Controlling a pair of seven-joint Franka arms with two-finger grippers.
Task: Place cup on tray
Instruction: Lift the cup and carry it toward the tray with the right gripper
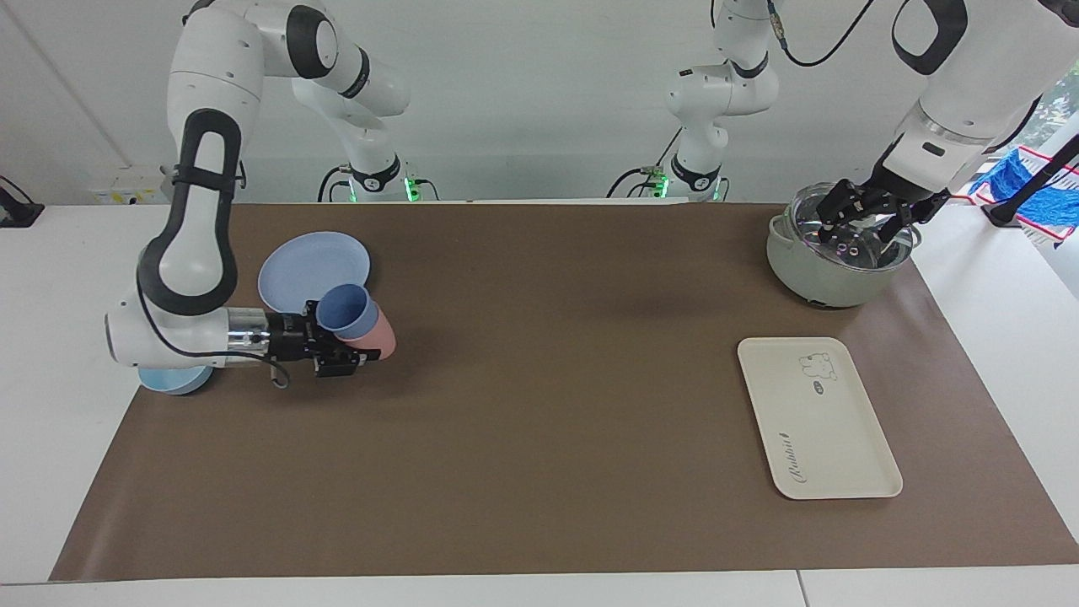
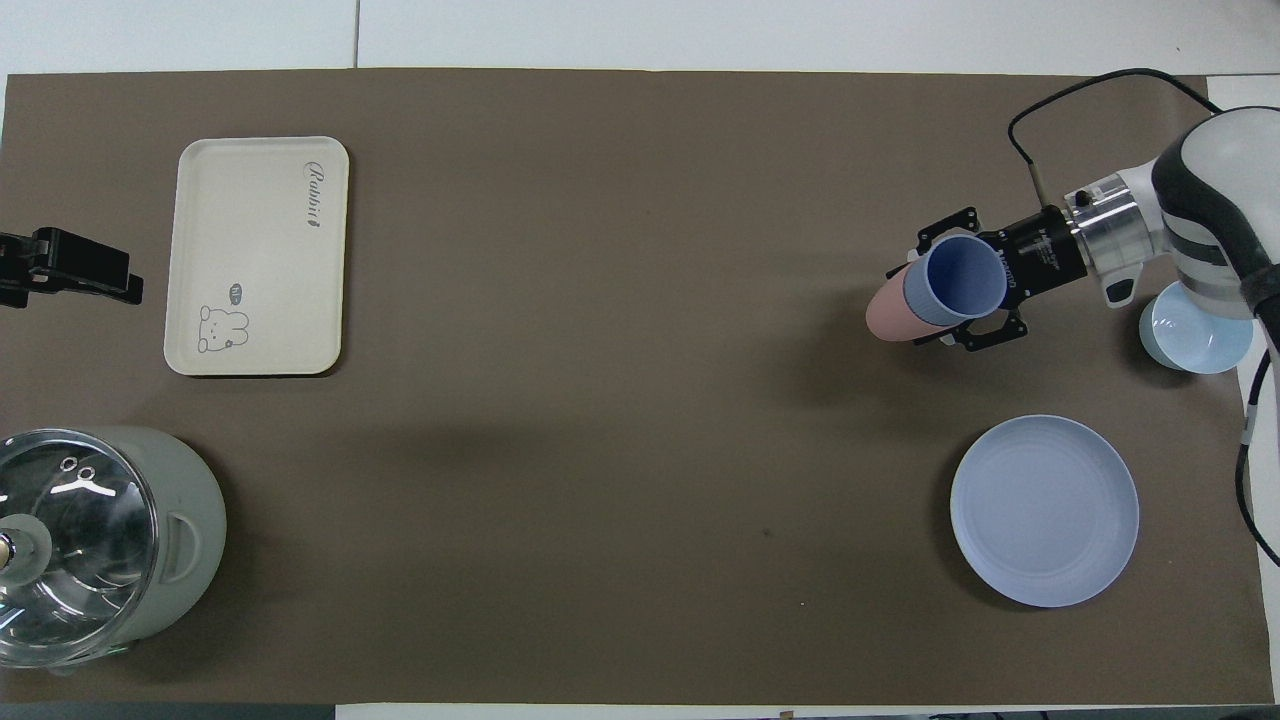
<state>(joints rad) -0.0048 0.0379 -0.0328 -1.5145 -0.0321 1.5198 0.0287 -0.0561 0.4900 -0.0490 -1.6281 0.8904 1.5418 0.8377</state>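
The cup [image 1: 346, 308], nested in a pink cup [image 1: 375, 335], rides tilted in the right gripper [image 1: 341, 358], clamped around both, over the mat near the plate [image 1: 314, 271], well apart from the tray [image 1: 818, 417]; the left gripper [image 1: 868, 221] waits spread wide high up near the tray.

A white table [image 1: 50, 278] carries a brown mat [image 1: 539, 421] covering most of its top. On the mat, toward the left arm's end, sit a tray [image 1: 830, 438] and, nearer the robots, a pot [image 1: 822, 278]. Toward the right arm's end sit a plate [image 1: 295, 278] and, at the mat's edge, a bowl [image 2: 1205, 350].
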